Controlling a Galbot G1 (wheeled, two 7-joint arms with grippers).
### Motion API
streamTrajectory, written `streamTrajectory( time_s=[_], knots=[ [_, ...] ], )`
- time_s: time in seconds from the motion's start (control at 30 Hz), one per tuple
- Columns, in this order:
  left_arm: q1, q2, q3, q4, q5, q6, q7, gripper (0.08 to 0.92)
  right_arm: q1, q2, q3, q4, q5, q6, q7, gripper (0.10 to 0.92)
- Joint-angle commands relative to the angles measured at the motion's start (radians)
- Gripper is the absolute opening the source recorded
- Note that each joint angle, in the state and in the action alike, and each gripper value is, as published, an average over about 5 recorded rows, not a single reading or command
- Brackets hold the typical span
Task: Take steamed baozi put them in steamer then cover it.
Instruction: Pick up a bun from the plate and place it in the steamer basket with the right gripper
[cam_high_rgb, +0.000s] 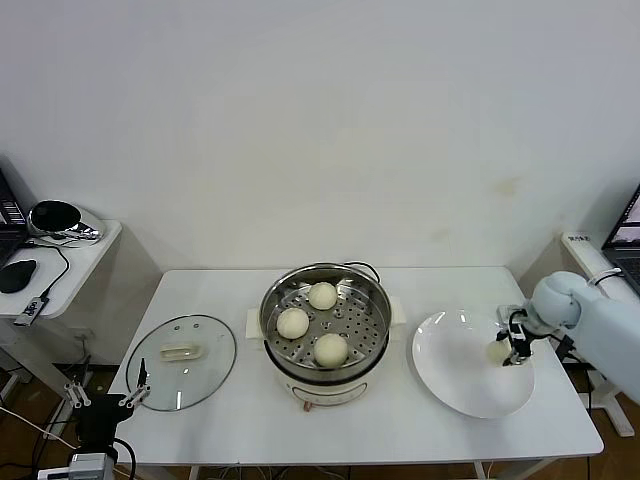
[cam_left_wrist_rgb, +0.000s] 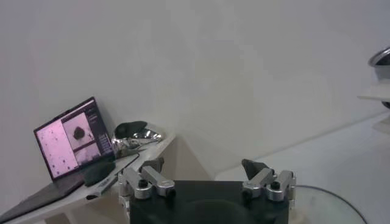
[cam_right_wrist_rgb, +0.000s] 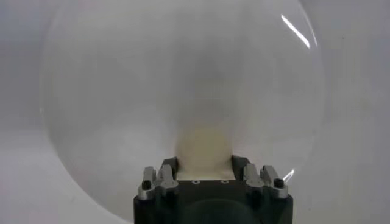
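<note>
1. While the left gripper (cam_high_rgb: 108, 405) waits raised at the table's (cam_high_rgb: 230, 420) near-left corner, its fingers (cam_left_wrist_rgb: 149, 176) spread wide on nothing, the right gripper (cam_high_rgb: 505, 352) is down over the white plate (cam_high_rgb: 455, 385) at the right; its fingers (cam_right_wrist_rgb: 167, 165) press both sides of the fourth baozi (cam_right_wrist_rgb: 203, 149), clenched on it.
2. That baozi (cam_high_rgb: 498, 351) sits on the plate's right part, touching its surface as far as can be told.
3. Three baozi already lie on the perforated tray of the steamer (cam_high_rgb: 275, 340) at the table's middle: one at the back (cam_high_rgb: 322, 295), one on the left (cam_high_rgb: 293, 322), one at the front (cam_high_rgb: 331, 348); they lie apart from one another.
4. Left of the steamer the cover (cam_high_rgb: 182, 362) lies flat on the table, its cream handle (cam_high_rgb: 182, 352) up; the left gripper is just beside its near edge.
</note>
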Motion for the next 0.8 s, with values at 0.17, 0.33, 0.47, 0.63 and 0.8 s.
streamTrajectory(
  time_s=[0.17, 0.33, 0.47, 0.63, 0.8],
  knots=[
    [-0.01, 0.002, 0.014, 0.002, 0.002, 0.004, 0.002, 0.823, 0.509, -0.091, -0.377, 0.263, 0.351, -0.126, -0.016, 0.556],
    [-0.017, 0.005, 0.022, 0.002, 0.002, 0.005, 0.003, 0.823, 0.775, -0.011, -0.573, 0.356, 0.525, -0.199, 0.018, 0.567],
    [-0.02, 0.007, 0.023, 0.003, 0.001, 0.005, 0.003, 0.823, 0.902, 0.108, -0.657, 0.374, 0.647, -0.25, 0.055, 0.572],
    [-0.024, 0.008, 0.022, 0.006, -0.001, 0.004, 0.002, 0.823, 0.948, 0.259, -0.698, 0.363, 0.776, -0.311, 0.105, 0.577],
    [-0.025, 0.006, 0.023, 0.008, -0.001, 0.0, 0.001, 0.823, 0.922, 0.394, -0.71, 0.325, 0.865, -0.375, 0.161, 0.577]
  ],
)
